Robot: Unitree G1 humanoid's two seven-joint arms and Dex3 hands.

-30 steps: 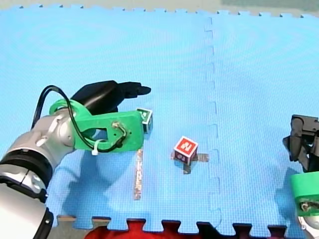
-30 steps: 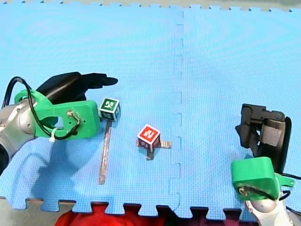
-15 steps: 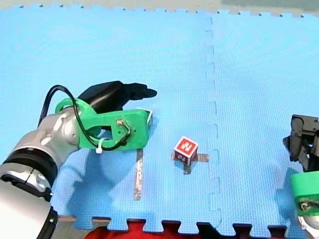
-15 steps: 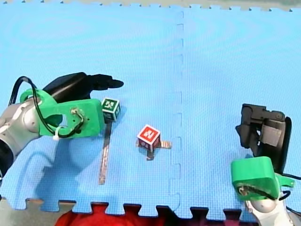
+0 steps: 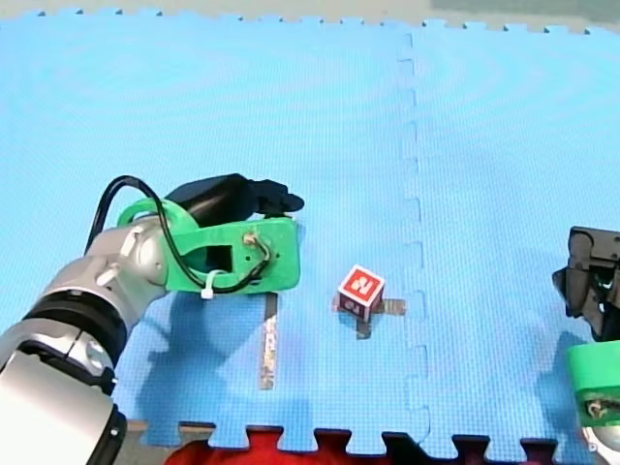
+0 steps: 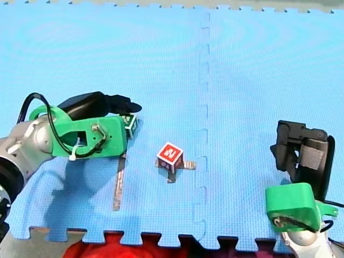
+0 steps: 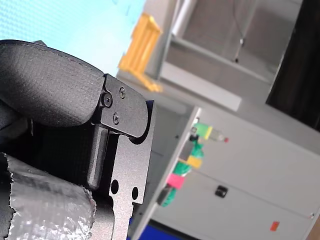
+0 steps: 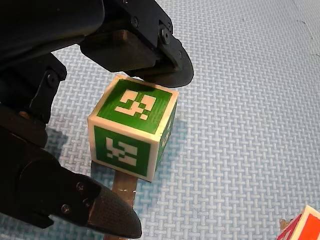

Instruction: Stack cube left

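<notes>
Blue foam mat (image 5: 465, 145) covers the whole work surface. Left of centre in the head views, the left hand (image 5: 237, 199) sits over the green cube (image 6: 131, 124), which stands on the mat at the upper end of a strip of tape (image 5: 268, 341). The second wrist view shows this hand partly open, with its fingers (image 8: 150, 55) on opposite sides of the cube: one is at the cube's far top edge, the other is just short of the near side, so the cube is not clamped. The red cube (image 5: 360, 289) stands apart near the centre, on crossed tape. The right hand (image 6: 299, 153) is at the lower right, holding nothing.
</notes>
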